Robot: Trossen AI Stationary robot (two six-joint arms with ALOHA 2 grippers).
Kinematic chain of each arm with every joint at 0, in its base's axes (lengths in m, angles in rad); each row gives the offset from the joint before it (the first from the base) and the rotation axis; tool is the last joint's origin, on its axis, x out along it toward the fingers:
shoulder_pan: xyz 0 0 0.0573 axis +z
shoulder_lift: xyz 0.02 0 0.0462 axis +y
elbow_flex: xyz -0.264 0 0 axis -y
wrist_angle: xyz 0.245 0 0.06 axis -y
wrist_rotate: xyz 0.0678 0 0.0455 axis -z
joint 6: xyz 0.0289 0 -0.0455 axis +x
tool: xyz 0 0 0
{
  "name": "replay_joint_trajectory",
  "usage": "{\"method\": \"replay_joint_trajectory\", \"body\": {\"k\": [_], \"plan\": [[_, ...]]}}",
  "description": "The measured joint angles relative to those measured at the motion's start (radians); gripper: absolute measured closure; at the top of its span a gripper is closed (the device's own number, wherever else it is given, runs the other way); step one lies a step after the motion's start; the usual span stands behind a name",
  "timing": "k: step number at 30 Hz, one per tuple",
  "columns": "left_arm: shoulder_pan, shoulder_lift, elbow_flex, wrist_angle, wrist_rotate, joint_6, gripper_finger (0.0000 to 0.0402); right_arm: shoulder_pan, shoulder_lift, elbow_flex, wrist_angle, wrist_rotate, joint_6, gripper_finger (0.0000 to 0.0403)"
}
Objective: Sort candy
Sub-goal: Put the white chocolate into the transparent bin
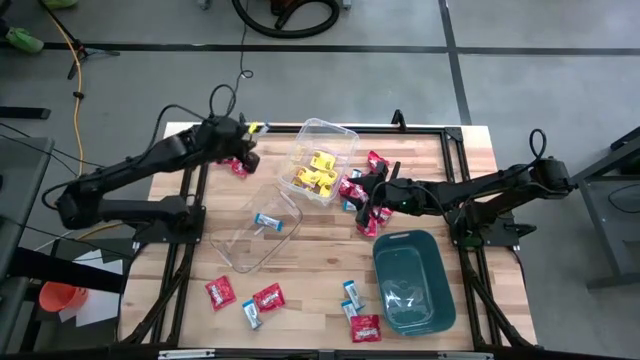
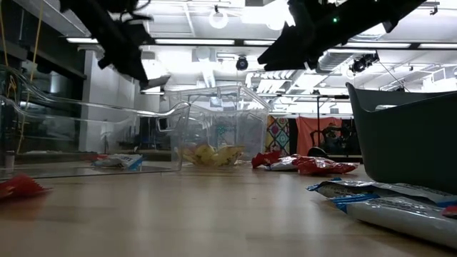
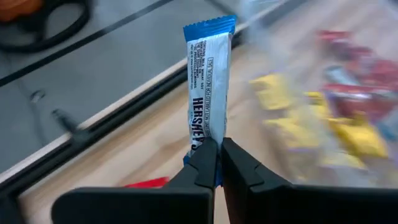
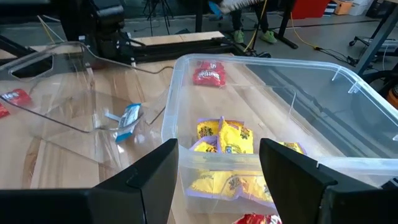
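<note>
Blue-and-white wrapped candy packet (image 3: pixel 208 81) is pinched at its lower end between the pressed-together fingers of the left gripper (image 3: pixel 219 163), standing upright above them. In the high view the left gripper (image 1: pixel 246 140) sits raised near the far left part of the table, just beside a red packet (image 1: pixel 238 166) lying on the wood.

Surroundings:
- Clear tub with yellow packets (image 1: pixel 318 160) — far centre of the table; yellow candy (image 4: pixel 225 138) fills its near end.
- Second clear tub (image 1: pixel 256 236) lies nearer the middle, one blue-and-white packet (image 1: pixel 267 221) inside it.
- Teal bin (image 1: pixel 412 281) at the near right; contents hard to tell.
- Cluster of red packets (image 1: pixel 361 187) between the yellow tub and the right arm.
- Loose red and blue-and-white packets (image 1: pixel 246 298) along the near edge, more near the teal bin (image 1: pixel 357 310).

Right gripper (image 1: pixel 367 212) hovers over the red cluster, fingers (image 4: pixel 302 176) partly open, nothing between them; the yellow tub's wall stands directly in front of it.

Surface: light wooden tabletop (image 1: pixel 310 280) on a black frame. Room: grey floor with dark seams, a yellow cable (image 1: pixel 75 55) at far left, an orange object (image 1: pixel 62 296) by the near left corner — ceiling lights and hung fabric show in the low view behind the tubs.
</note>
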Motion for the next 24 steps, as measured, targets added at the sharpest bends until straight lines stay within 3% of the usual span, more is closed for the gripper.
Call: {"method": "replay_joint_trajectory", "body": {"k": [8,19,24], "plan": [[-0.318,-0.067,-0.054,0.048,-0.053,-0.068,0.0401,0.000,0.000,0.000,-0.039,0.000,0.017,0.0181],[-0.879,-0.081,-0.087,0.165,-0.171,-0.157,0.0401,0.000,0.000,0.000,-0.044,0.000,0.035,0.0181],[-1.077,-0.052,-0.087,0.039,-0.242,-0.269,0.0401,0.000,0.000,0.000,-0.044,0.000,0.035,0.0181]]}}
